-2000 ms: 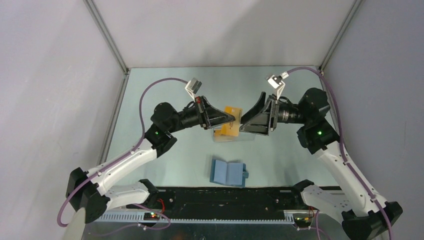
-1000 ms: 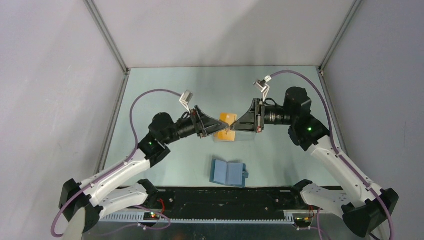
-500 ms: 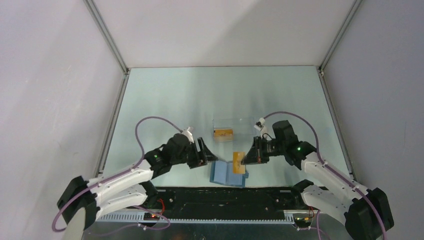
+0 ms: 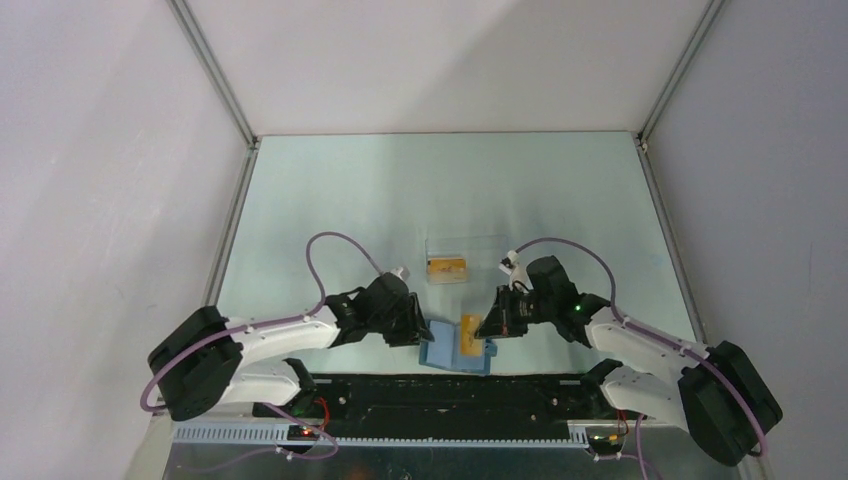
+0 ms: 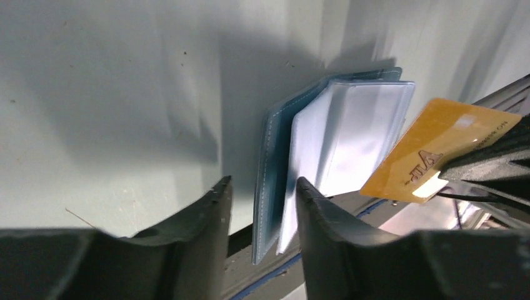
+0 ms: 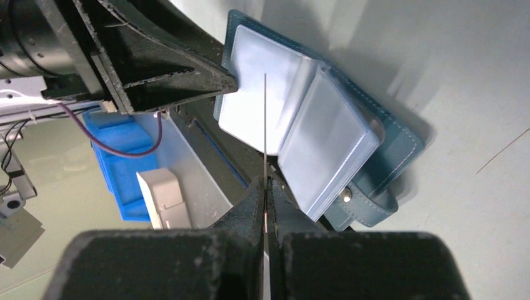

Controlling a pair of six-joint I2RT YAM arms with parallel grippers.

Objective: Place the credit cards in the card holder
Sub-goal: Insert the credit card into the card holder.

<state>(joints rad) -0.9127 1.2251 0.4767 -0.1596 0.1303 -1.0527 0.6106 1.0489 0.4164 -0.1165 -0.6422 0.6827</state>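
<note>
Holder (image 4: pixel 456 347) lies open at the table's (image 4: pixel 350 200) near edge, the right gripper (image 6: pixel 265 187) pinched tight on an orange card (image 5: pixel 437 150) just above its pages, the left gripper (image 5: pixel 259 206) slightly parted astride its left cover, perhaps touching; a clear box (image 4: pixel 462 258) sits beyond.

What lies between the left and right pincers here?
The open blue card holder, with the orange card the right pincer grips above it; top view.
</note>
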